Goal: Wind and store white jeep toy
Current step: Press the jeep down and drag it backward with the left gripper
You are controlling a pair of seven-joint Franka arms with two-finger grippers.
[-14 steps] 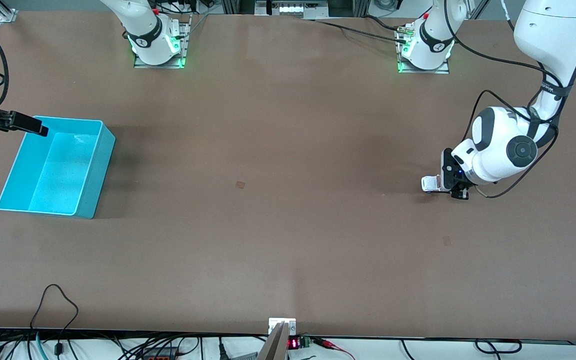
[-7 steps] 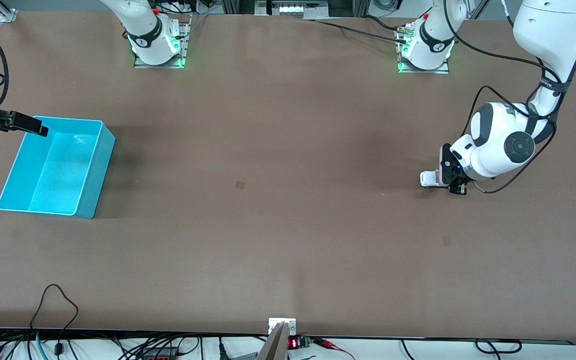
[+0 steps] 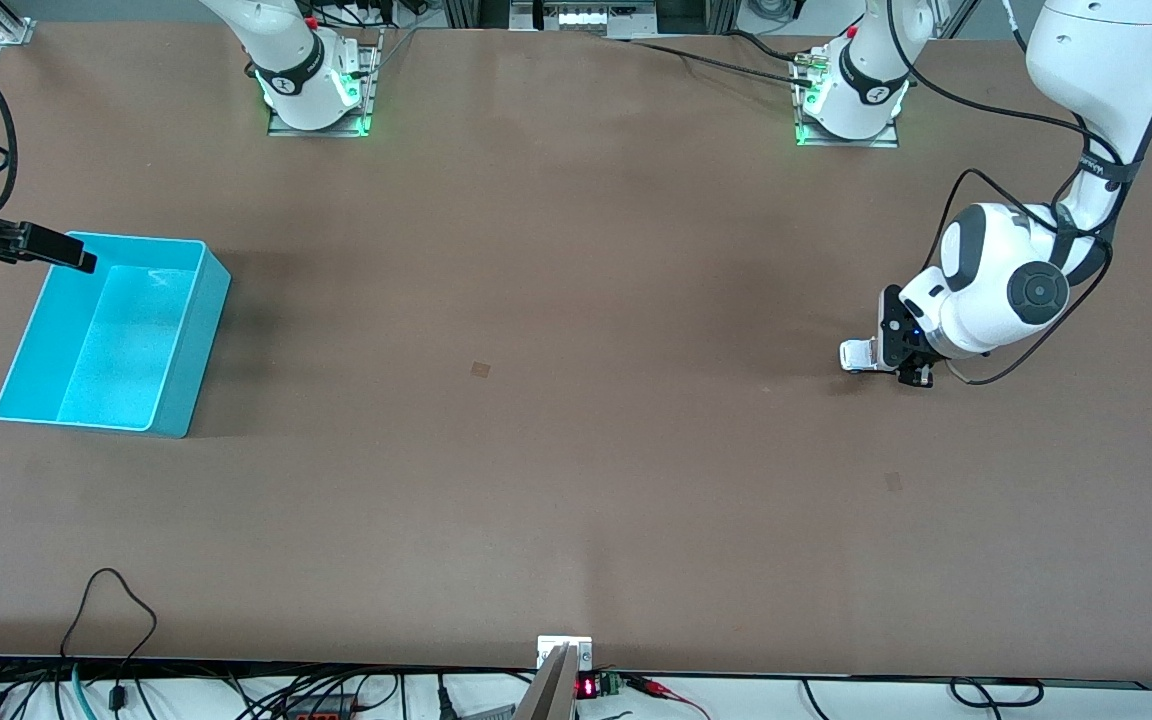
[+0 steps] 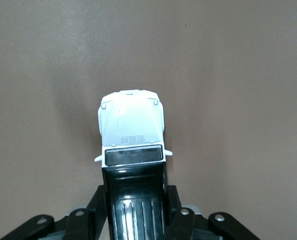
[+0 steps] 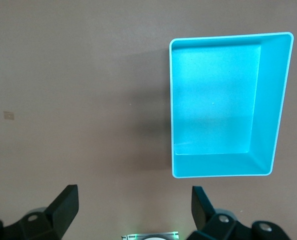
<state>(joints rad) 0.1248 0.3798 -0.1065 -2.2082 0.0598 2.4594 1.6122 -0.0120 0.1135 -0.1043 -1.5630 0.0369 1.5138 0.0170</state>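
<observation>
Left gripper [image 3: 904,368] low over the table [image 3: 576,470], toward the left arm's end, clamped on the black rear of the jeep [image 3: 856,355]. In the left wrist view the fingers [image 4: 181,220] flank the black roof on both sides while the white hood of the jeep [image 4: 131,125] points away from the wrist. Whether the wheels touch the surface cannot be told from these views.

Step in hand, as judged: winding the pull-back drive. To do it well, the wheels should press flat on the table and the car be drawn straight backward along its own axis, so the wheels roll and do not skid. The grip sits far back on the body, so downward pressure should stay gentle and even, lest the nose lift. The hold should not loosen until the drive is wound; then the car is let go where it is, so the spring can send it across the table.

Right gripper [image 5: 133,207] waits with its jaws wide apart and empty, up above the bin at the right arm's end; the bin is empty and stands well apart from the jeep.

Surface: plain brown board, matte, with two small darker patches. Room: arm bases lit green along the edge farthest from the front camera; cables [image 3: 116,610] trail along the nearest edge.
</observation>
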